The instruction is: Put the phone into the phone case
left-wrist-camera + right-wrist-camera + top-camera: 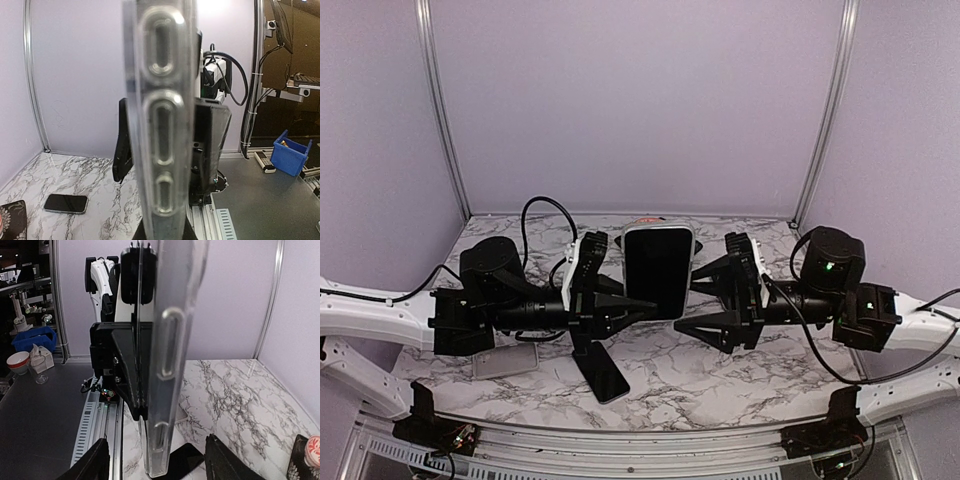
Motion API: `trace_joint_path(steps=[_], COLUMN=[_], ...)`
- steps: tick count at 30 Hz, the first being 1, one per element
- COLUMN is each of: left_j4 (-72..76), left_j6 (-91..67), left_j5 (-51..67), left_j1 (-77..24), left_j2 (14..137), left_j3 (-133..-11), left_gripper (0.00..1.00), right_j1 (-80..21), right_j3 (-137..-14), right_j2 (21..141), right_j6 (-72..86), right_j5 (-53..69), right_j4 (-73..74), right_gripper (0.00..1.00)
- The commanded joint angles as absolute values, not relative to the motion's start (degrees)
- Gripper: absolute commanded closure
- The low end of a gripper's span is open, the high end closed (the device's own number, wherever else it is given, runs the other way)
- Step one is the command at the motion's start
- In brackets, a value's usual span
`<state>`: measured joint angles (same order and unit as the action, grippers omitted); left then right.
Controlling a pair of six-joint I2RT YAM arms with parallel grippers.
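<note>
A phone [658, 270] with a dark screen stands upright in mid-air over the table's middle, framed by a clear phone case [626, 236]. My left gripper [636, 306] is shut on its lower left edge. In the left wrist view the case's edge with button cutouts [160, 120] fills the centre, pinched at the bottom by my left gripper [162, 231]. My right gripper [700, 302] is open at the phone's right edge. In the right wrist view the case edge [167, 365] stands between the spread fingers [92, 462] of the right gripper [160, 462], not touching them.
A second dark phone [601, 371] lies on the marble table [720, 380] under the left arm; it also shows in the right wrist view [184, 460]. A grey flat slab [507, 360] lies at the left. A red patterned object [306, 456] sits at the back.
</note>
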<state>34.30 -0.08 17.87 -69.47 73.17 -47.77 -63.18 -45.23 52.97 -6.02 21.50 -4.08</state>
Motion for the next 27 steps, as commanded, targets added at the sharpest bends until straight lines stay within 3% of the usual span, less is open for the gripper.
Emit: trace_joint_path(steps=[1, 5, 7, 14, 15, 17, 18, 19, 27], left_j4=[37.9, 38.0, 38.1, 38.2, 38.2, 38.2, 38.2, 38.2, 38.2], left_j6=[-1.7, -2.2, -2.2, -1.9, -1.8, -1.8, -1.7, -1.7, -1.6], left_j5=[18.1, 18.3, 18.5, 18.4, 18.5, 18.6, 18.8, 18.9, 19.3], left_j1=[-69.7, -69.7, -69.7, -69.7, -69.7, -69.7, -69.7, -69.7, -69.7], left_j2=[71.5, 72.2, 72.4, 72.2, 72.2, 72.2, 72.3, 72.3, 73.4], left_j3=[-48.4, -48.4, -48.4, -48.1, -48.1, -48.1, -48.1, -48.1, -48.2], left_gripper=[1.0, 1.0, 1.0, 1.0, 1.0, 1.0, 1.0, 1.0, 1.0], right_j1=[-62.4, -62.1, -62.0, -60.7, -60.5, -60.3, -60.0, -59.8, -59.4], right_j3=[-45.0, -45.5, -45.6, -46.4, -46.6, -47.4, -48.2, -49.0, -58.4], right_j2=[54.0, 54.6, 54.6, 54.6, 54.6, 54.4, 54.3, 54.1, 55.7], right_j6=[-6.1, -5.7, -5.4, -5.6, -5.5, -5.7, -5.9, -6.0, -6.6], right_j5=[22.5, 24.3, 24.1, 24.5, 24.5, 23.7, 22.9, 22.1, 25.7], right_j4=[-3.8, -4.6, -5.4, -3.8, -3.4, -2.1, -0.8, -0.3, 1.0], right_gripper=[0.47, 0.76, 1.0, 1.0, 0.83, 0.41, 0.26, 0.2, 0.19])
